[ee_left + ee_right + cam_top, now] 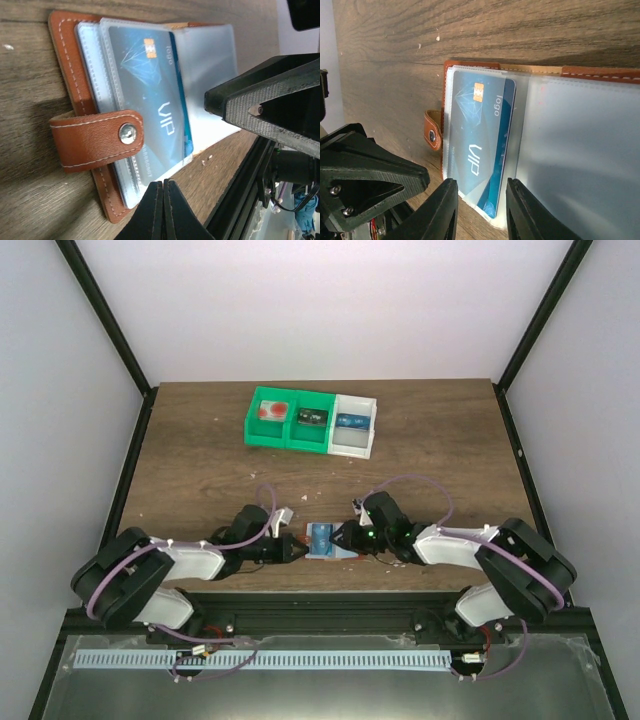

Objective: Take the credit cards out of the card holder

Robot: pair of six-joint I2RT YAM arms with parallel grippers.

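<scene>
One blue card (480, 145) reads "VIP", "logo"; left hand (163, 189) clenched, right hand (482, 200) parted.

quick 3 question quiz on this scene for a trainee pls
1. True or false: the orange-brown leather card holder lies folded shut on the wooden table.
2. The bright blue plastic card reads: A) VIP B) VISA C) GOLD
3. Which has its jaws apart, the left gripper or the right gripper?
Key: 1 false; 2 A; 3 right gripper.
</scene>
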